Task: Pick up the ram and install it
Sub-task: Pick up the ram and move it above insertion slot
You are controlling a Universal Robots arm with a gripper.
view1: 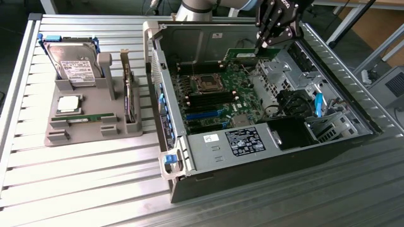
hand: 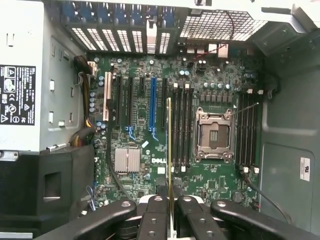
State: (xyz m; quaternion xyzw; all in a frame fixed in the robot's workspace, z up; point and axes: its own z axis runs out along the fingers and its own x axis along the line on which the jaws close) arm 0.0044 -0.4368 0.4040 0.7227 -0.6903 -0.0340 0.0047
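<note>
My gripper (view1: pixel 266 46) hangs over the far side of the open computer case (view1: pixel 353 118), shut on the ram (view1: pixel 247 55), a thin green board held on edge. In the wrist view the ram (hand: pixel 169 135) appears edge-on as a thin line running out from between the black fingers (hand: pixel 154 217) of the gripper (hand: pixel 170 212). It is above the motherboard (hand: pixel 135 200), just beside the black memory slots (hand: pixel 183 127) next to the CPU socket (hand: pixel 215 132). In the exterior view the memory slots (view1: pixel 205 100) lie below the CPU socket (view1: pixel 207 82).
A grey fixture (view1: pixel 88 130) at the exterior view's left holds a hard drive (view1: pixel 73 64), a processor (view1: pixel 68 104), another green stick (view1: pixel 82 118) and an upright card (view1: pixel 129 97). The power supply (view1: pixel 243 142) fills the case's near end. More memory slots (hand: pixel 247 130) sit beyond the socket.
</note>
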